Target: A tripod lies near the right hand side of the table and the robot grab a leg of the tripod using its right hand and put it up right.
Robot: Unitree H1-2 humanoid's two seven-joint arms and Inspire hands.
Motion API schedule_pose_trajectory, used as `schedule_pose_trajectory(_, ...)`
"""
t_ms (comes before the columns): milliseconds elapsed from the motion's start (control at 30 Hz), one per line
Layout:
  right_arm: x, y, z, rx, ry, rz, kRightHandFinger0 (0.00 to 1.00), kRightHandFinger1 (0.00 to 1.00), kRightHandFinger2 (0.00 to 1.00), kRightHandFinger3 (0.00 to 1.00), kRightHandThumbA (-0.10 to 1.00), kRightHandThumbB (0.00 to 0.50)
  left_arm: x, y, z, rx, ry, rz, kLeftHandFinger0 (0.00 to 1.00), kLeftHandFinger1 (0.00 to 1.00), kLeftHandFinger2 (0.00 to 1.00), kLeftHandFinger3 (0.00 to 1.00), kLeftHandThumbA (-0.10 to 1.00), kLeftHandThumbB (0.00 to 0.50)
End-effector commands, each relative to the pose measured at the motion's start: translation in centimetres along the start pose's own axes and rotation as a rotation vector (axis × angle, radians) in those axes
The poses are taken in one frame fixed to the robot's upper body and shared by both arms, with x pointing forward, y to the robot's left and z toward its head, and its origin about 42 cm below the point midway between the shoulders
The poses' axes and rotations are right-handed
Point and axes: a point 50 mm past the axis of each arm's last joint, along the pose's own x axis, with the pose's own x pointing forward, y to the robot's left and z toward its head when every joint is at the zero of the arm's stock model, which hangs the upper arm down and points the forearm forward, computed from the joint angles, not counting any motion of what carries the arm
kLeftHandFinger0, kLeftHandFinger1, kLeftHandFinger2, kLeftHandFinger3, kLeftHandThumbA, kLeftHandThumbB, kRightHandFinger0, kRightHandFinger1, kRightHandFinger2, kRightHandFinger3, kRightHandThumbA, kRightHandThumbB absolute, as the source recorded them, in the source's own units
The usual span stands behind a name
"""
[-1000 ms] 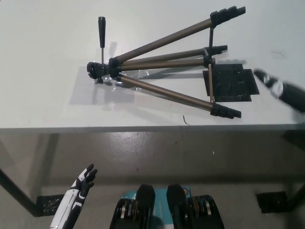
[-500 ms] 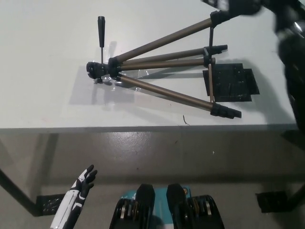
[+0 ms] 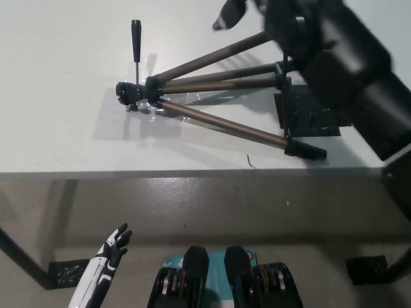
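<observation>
The tripod [image 3: 192, 83] lies flat on the pale table [image 3: 64, 128], its head [image 3: 128, 94] to the left and its bronze legs fanned out to the right. Its black pan handle [image 3: 136, 40] points away from me. The near leg ends in a black foot [image 3: 307, 151] close to the table's front edge. My black right arm [image 3: 347, 64] reaches in from the right, over the far ends of the upper two legs, hiding them. My right hand [image 3: 232, 11] is blurred at the top edge, above the far leg. My white left hand [image 3: 110, 251] rests low at the lower left, fingers apart.
A black flat mat [image 3: 314, 119] lies under the leg ends at the right of the table. The table's front edge [image 3: 192, 173] runs across the middle of the view, with grey floor below it. Black foot plates [image 3: 64, 273] stand on the floor at both lower corners.
My right arm has swung in from the right edge to the top, and now covers the far leg ends. The tripod has barely shifted. The left hand stays put.
</observation>
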Motion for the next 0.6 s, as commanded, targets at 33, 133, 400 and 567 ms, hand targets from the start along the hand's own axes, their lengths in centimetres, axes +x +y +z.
schedule_pose_trajectory(33,1.3,-3.6,2.1,-0.096,0.006,0.099,1.0,1.0,1.0,1.0,0.95,0.5,0.2,0.6,1.1,0.054,-0.064,-0.017,1.0,1.0,1.0,1.0,1.0,0.398)
schedule_pose_trajectory(133,1.6,-2.8,1.9,-0.112,0.017,0.137,1.0,1.0,1.0,1.0,0.99,0.5,0.3,0.7,1.0,0.059,-0.061,-0.019,1.0,1.0,1.0,1.0,1.0,0.395)
schedule_pose_trajectory(400,1.6,2.3,-0.9,-0.125,0.139,0.267,1.0,1.0,1.0,1.0,0.95,0.5,0.2,0.8,1.1,0.074,-0.08,-0.043,1.0,1.0,1.0,1.0,1.0,0.343)
schedule_pose_trajectory(567,1.1,4.8,-3.4,-0.124,0.229,0.313,1.0,1.0,1.0,1.0,0.94,0.5,0.1,0.8,1.0,0.062,-0.073,-0.043,1.0,1.0,1.0,1.0,1.0,0.337)
